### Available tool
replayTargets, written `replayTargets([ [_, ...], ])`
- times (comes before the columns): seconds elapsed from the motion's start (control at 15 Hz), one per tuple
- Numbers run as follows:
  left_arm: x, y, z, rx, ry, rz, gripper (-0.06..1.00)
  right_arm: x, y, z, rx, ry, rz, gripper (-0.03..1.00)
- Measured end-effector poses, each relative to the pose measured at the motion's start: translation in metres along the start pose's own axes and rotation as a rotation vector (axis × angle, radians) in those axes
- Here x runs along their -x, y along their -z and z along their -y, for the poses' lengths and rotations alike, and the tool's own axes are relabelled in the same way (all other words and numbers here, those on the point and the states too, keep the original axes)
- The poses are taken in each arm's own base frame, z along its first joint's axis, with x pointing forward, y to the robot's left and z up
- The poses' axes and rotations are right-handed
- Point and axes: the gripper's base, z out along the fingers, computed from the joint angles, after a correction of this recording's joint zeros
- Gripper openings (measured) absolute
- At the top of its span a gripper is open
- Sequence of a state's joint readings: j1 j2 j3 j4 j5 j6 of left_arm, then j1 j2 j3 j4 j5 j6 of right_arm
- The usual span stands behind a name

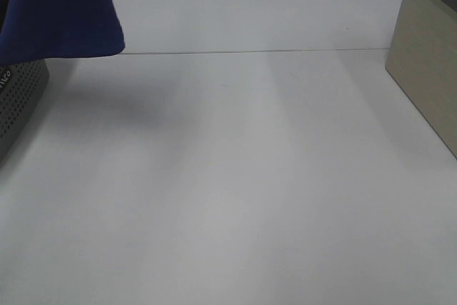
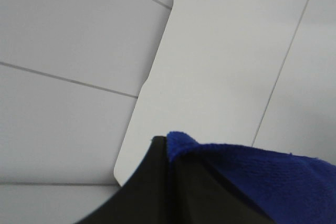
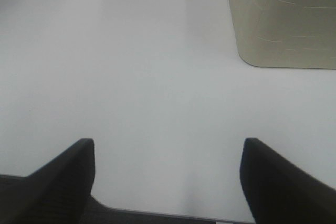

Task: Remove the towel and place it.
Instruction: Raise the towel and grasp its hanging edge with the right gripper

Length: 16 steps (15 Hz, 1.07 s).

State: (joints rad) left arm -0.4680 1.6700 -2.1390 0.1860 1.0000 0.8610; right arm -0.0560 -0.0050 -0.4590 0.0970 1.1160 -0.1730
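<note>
The royal-blue towel [image 1: 57,8] hangs at the far left of the exterior view, with its lower edge above the table and the left gripper out of view above the frame. In the left wrist view my left gripper [image 2: 167,143] has its black fingers [image 2: 152,182] pressed together, and a fold of the towel [image 2: 257,182] is caught at them and held up. My right gripper [image 3: 168,145] is open and empty, well above the bare white table [image 3: 157,66]. Neither gripper shows in the exterior view.
A dark grey perforated casing [image 1: 18,101] sits at the left edge under the towel. A beige box [image 1: 428,69] stands at the right; it also shows in the right wrist view [image 3: 286,19]. A seam [image 1: 250,52] runs across the white table.
</note>
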Motion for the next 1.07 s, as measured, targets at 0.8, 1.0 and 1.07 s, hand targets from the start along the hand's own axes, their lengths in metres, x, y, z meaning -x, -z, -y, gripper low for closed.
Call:
replayTargets([
  [0.8, 0.084, 0.031, 0.075, -0.228, -0.167, 0.221, 0.0, 0.089, -0.037, -0.035, 0.585, 0.032, 0.259, 0.75],
  [1.0, 0.086, 0.033, 0.078, -0.254, -0.149, 0.246, 0.0, 0.109, -0.058, -0.038, 0.698, 0.009, 0.295, 0.75],
  [1.07, 0.087, 0.033, 0.079, -0.266, -0.141, 0.257, 0.0, 0.115, -0.069, -0.039, 0.737, 0.013, 0.301, 0.75],
])
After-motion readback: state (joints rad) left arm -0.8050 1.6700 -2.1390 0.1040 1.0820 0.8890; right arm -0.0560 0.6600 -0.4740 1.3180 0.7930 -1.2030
